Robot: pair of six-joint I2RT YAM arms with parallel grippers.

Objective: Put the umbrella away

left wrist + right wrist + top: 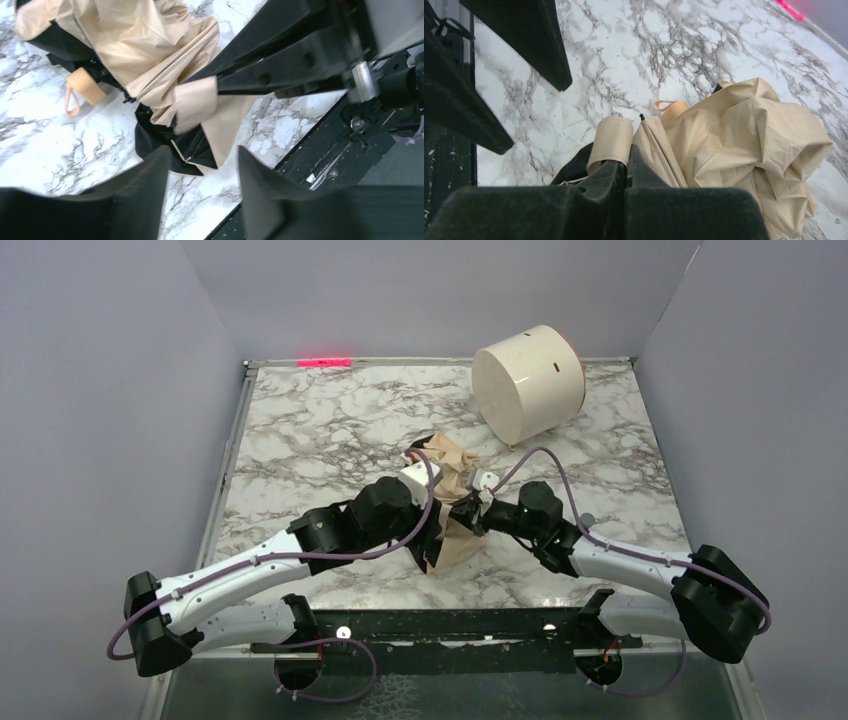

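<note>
From above, we see the crumpled beige fabric folding umbrella (455, 468) loose on the marble tabletop (330, 430), well apart from the white cylindrical drum (528, 380); nothing is put away yet.

In the left wrist view, our left gripper (202, 152) hangs part-open and empty above it.

In the right wrist view, our right gripper (626, 160) is clamped on its tan strap (611, 137).

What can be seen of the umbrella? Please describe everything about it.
The umbrella is a folding one of beige fabric with black lining, lying collapsed and crumpled near the middle of the marble table. Its small peach handle knob, with a thin loop, rests on the table. The right claw is shut on a tan flap of it, perhaps the strap. The left claw stands open just above its dark edge, not gripping it.
</note>
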